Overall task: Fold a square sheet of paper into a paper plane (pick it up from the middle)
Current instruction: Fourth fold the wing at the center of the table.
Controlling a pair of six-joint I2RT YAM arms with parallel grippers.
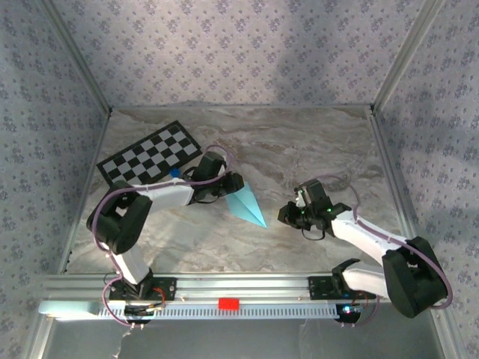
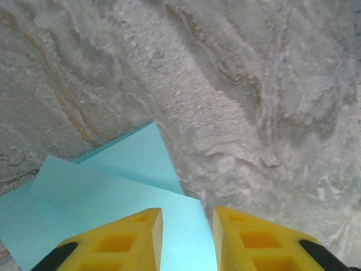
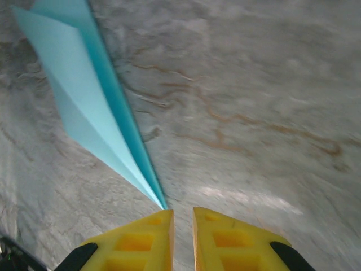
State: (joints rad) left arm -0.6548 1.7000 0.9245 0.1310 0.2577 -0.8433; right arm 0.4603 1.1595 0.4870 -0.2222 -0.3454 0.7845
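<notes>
Centre of my overhead frame: paper plane [image 1: 245, 203], left gripper [image 2: 188, 226] parted over its wide end, right gripper [image 3: 183, 219] narrowly parted, empty, beside its tip.

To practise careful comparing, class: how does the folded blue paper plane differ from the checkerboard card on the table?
The paper plane is plain light blue; the checkerboard card is patterned in black and white squares. The plane is a narrow, pointed dart with folds; the card is a flat rectangle. The card looks larger than the plane. Both rest on the marble table.
</notes>
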